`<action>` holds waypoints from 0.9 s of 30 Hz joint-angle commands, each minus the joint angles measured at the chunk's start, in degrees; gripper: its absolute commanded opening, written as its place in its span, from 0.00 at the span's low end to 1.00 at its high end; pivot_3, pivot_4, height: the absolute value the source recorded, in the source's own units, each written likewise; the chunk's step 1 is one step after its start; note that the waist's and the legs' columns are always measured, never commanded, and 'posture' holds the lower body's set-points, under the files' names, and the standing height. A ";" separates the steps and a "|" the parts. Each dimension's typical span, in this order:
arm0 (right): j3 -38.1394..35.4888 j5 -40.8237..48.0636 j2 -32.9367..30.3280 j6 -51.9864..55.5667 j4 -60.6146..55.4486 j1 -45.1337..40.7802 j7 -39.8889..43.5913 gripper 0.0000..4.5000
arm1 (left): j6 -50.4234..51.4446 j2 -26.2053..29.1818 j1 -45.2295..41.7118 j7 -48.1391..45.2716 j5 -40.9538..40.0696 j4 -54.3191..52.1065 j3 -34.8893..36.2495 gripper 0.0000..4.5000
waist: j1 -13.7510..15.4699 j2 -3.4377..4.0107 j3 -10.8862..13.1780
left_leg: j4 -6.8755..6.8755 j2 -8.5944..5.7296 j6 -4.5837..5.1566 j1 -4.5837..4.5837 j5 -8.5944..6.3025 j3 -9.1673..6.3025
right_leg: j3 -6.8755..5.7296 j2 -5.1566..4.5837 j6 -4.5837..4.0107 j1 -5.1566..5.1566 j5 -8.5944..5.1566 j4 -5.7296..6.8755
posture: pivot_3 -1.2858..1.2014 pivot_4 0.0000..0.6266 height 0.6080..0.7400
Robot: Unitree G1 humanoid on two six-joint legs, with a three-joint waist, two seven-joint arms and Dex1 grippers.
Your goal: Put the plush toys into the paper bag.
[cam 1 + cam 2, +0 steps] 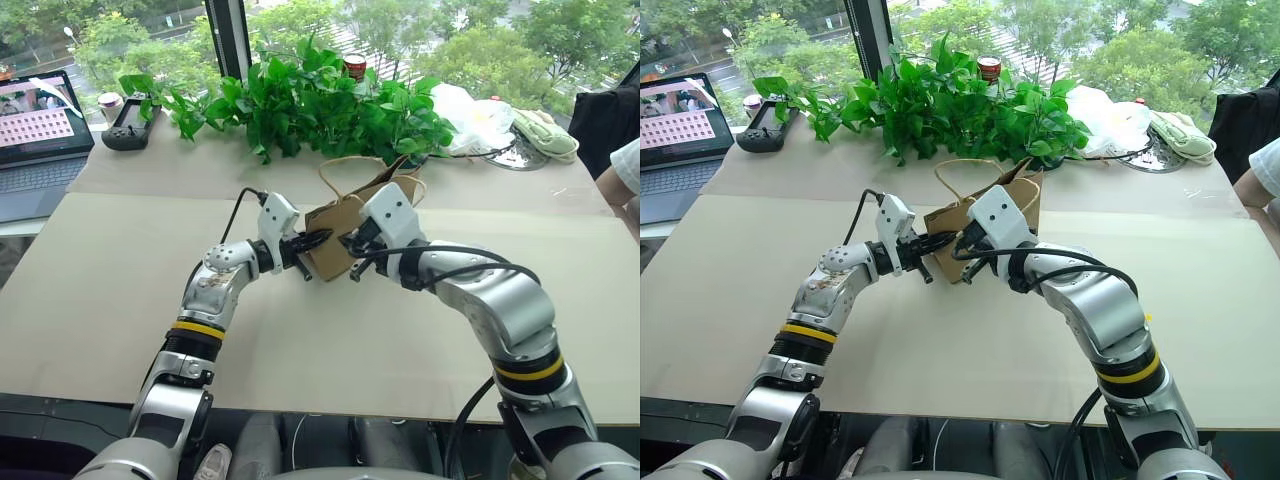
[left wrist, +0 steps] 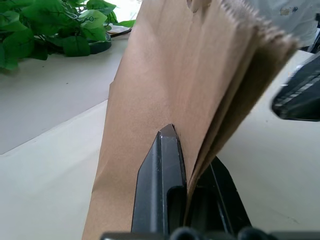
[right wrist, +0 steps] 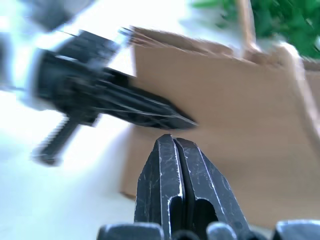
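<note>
Paper bag [image 1: 340,232] stands mid-desk [image 1: 120,280], just before the leafy plant [image 1: 310,100] — held between both arms. Left end effector [image 2: 187,165] clenched on the bag's side edge; right end effector [image 3: 174,145] clenched, tips at the bag's face, grasp unclear.

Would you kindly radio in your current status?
Left gripper shut on paper bag edge. Right gripper shut, empty, beside bag. Bag partly open at the top.

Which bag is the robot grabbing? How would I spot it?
Find the leafy green plant along the window. Just in front of it, on the beige table, stands the brown paper bag with string handles, pinched by the left gripper. The other bag is white plastic.
</note>
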 commanded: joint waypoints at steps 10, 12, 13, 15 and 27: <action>-23.67 14.28 -14.24 -5.36 -6.59 11.40 18.21 0.00 | 2.93 8.21 -1.16 -11.31 -9.77 -6.61 8.39 0.01 | 0.03 -0.01 0.01 | -0.04 -0.01 0.01 -0.02 -0.01 -0.03 | -0.01 -0.01 0.00 0.03 0.00 -0.05 | 0.52 0.24 0.79; -25.69 16.00 -17.15 -6.74 -5.98 13.00 21.17 0.00 | 4.07 12.84 -0.49 -17.29 -12.00 -8.20 9.20 0.01 | -0.40 0.00 0.02 | -0.07 0.01 0.01 0.02 -0.01 -0.02 | -0.01 0.01 0.00 0.03 0.00 -0.06 | 0.52 0.24 0.79; -26.47 16.84 -18.32 -7.44 -5.70 13.42 22.58 0.00 | 4.11 15.49 -0.18 -20.54 -12.52 -8.54 9.16 0.01 | -0.65 0.01 0.03 | -0.08 0.03 0.01 0.05 -0.01 0.02 | 0.00 0.03 0.00 0.01 -0.01 -0.05 | 0.52 0.24 0.79; -27.64 18.26 -19.80 -8.72 -4.96 13.96 24.52 0.00 | 3.87 18.85 0.23 -25.12 -12.94 -9.05 8.54 0.01 | -0.74 0.04 0.05 | -0.09 0.07 0.01 0.15 -0.01 0.02 | 0.01 0.06 -0.02 0.06 -0.02 -0.03 | 0.52 0.24 0.79; -29.27 21.97 -24.35 -14.36 -1.82 15.52 31.28 0.00 | -4.64 25.97 2.70 -44.59 -10.51 -7.26 3.57 0.01 | 0.22 0.06 0.08 | -0.04 0.06 0.02 0.27 -0.02 0.04 | -0.03 0.03 -0.03 0.36 -0.10 -0.13 | 0.52 0.24 0.79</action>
